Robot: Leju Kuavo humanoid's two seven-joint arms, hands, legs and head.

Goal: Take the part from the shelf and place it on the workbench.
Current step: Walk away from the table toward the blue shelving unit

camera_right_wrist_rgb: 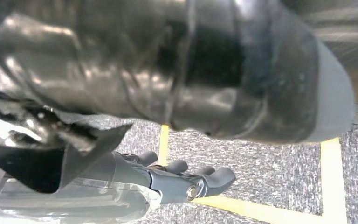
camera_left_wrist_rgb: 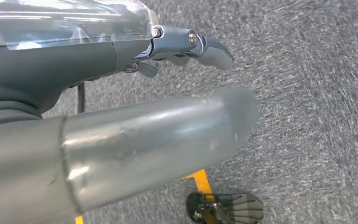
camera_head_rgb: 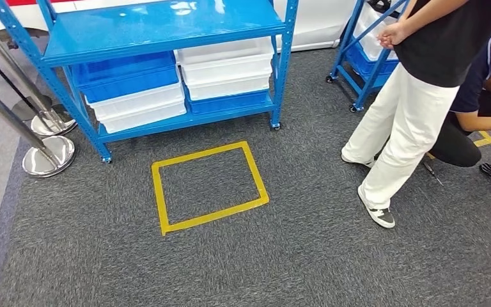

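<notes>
Plainly the fetching step has barely begun: both hands hang low over the carpet, left hand and right hand with fingers loosely apart holding nothing, while the blue shelf ahead, beyond the yellow tape square, needs approaching, its part presumably inside the stacked bins, unseen.

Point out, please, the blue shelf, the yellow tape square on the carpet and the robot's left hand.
blue shelf (camera_head_rgb: 160, 25): head view, bare top board.
yellow tape square (camera_head_rgb: 198, 154): head view, far strip.
left hand (camera_left_wrist_rgb: 121, 135): left wrist view, thick grey thumb.
</notes>
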